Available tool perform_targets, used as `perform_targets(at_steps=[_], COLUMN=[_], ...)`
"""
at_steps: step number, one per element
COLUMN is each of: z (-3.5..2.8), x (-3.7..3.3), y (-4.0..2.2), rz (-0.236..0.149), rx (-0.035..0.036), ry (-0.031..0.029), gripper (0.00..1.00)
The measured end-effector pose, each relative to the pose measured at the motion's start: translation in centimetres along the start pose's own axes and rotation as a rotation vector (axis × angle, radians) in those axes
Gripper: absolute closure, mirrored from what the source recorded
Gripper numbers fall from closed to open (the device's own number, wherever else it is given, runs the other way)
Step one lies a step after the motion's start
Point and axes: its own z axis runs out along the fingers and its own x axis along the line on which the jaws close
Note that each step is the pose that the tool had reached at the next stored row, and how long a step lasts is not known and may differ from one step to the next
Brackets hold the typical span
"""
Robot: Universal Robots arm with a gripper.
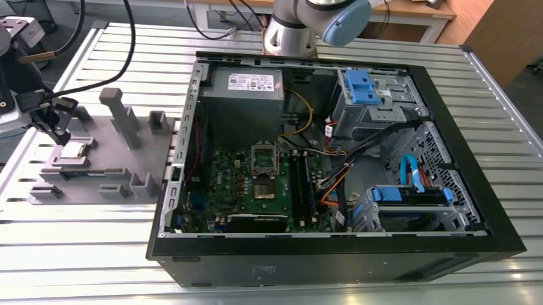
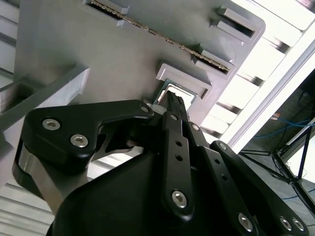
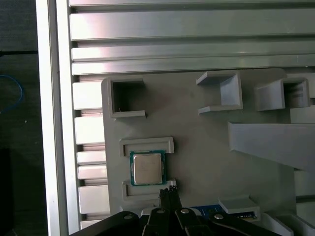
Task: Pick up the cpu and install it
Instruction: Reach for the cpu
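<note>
The cpu [image 1: 72, 150] is a small silver-topped square lying flat in a framed pocket of the grey fixture plate [image 1: 102, 143] at the exterior view's left. My gripper [image 1: 61, 133] hangs just above the plate, close beside the cpu. In the first wrist view the cpu [image 3: 147, 168] lies between two grey ledges, and the gripper [image 3: 169, 192] has its dark fingers pressed together next to the chip's corner, holding nothing. In the second wrist view the gripper [image 2: 173, 99] points at the pocket, where a sliver of the cpu [image 2: 166, 91] shows.
An open computer case [image 1: 339, 254] lies to the exterior view's right of the plate, its green motherboard holding the socket [image 1: 264, 159]. Tall grey posts [image 1: 119, 114] stand on the plate near the gripper. A long memory stick [image 1: 81, 171] lies beside the cpu pocket.
</note>
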Motion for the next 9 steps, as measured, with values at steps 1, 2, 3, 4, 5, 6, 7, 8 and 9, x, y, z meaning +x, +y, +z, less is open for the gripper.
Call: perform_targets(at_steps=[1, 2, 3, 4, 5, 6, 7, 8, 9], z=[-0.09, -0.16, -0.16, -0.17, -0.17, -0.17, -0.16, -0.14, -0.11], x=[0.00, -0.01, -0.01, -0.01, 0.00, 0.00, 0.00, 0.02, 0.05], y=[0.00, 0.00, 0.00, 0.00, 0.00, 0.00, 0.00, 0.00, 0.00], rz=[0.000, 0.000, 0.000, 0.000, 0.000, 0.000, 0.000, 0.000, 0.000], rx=[0.0000, 0.0000, 0.0000, 0.0000, 0.0000, 0.0000, 0.0000, 0.0000, 0.0000], ry=[0.0000, 0.0000, 0.0000, 0.0001, 0.0000, 0.0000, 0.0000, -0.0001, -0.0001], gripper=[0.89, 0.89, 0.89, 0.89, 0.89, 0.89, 0.89, 0.89, 0.89])
